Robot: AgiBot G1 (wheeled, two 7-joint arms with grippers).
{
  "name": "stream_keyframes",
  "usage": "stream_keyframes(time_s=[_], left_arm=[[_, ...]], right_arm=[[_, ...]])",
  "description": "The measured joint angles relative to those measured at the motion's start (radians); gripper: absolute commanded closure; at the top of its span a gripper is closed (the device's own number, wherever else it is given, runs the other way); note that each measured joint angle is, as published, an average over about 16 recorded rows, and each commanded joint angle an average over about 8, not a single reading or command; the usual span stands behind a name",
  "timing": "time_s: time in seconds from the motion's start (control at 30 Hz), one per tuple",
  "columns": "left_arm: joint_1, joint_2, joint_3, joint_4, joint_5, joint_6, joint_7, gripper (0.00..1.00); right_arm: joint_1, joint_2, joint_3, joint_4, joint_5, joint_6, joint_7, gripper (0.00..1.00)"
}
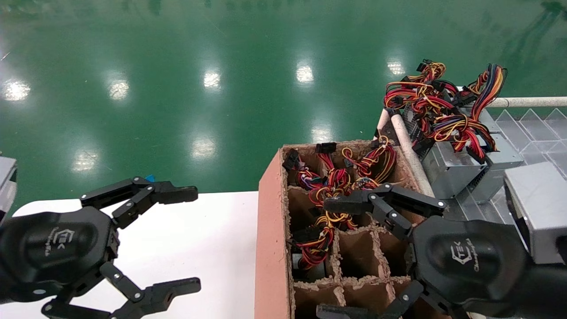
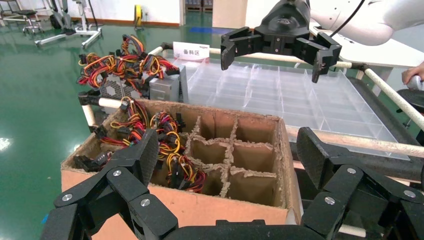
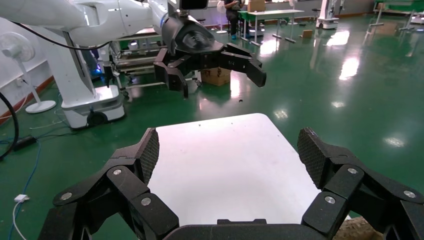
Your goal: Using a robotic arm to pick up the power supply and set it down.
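Observation:
The power supply (image 1: 445,167) is a grey metal box lying on the rack behind the carton, its red and yellow wires (image 1: 416,99) piled on top. Its perforated side (image 2: 113,89) faces the left wrist view. My right gripper (image 1: 325,258) hovers open over the carton's near cells, in front of the power supply and apart from it, holding nothing; the left wrist view shows it open above the clear tray (image 2: 272,60). My left gripper (image 1: 195,238) hangs open and empty over the white table (image 1: 212,248), left of the carton.
A brown carton (image 1: 268,230) with cardboard dividers stands between the arms; its far-left cells hold red and yellow wire bundles (image 1: 336,186). A second grey box lies beside the power supply. Clear divided trays (image 2: 300,95) fill the railed rack.

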Motion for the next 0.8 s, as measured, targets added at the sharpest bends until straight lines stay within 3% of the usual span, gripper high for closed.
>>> stream_keyframes(time_s=[0.8], left_arm=[[0.000,0.000,0.000,0.000,0.000,0.000,0.000,0.00]], right_arm=[[0.006,0.003,0.004,-0.011,-0.011,0.004,-0.012,0.00]])
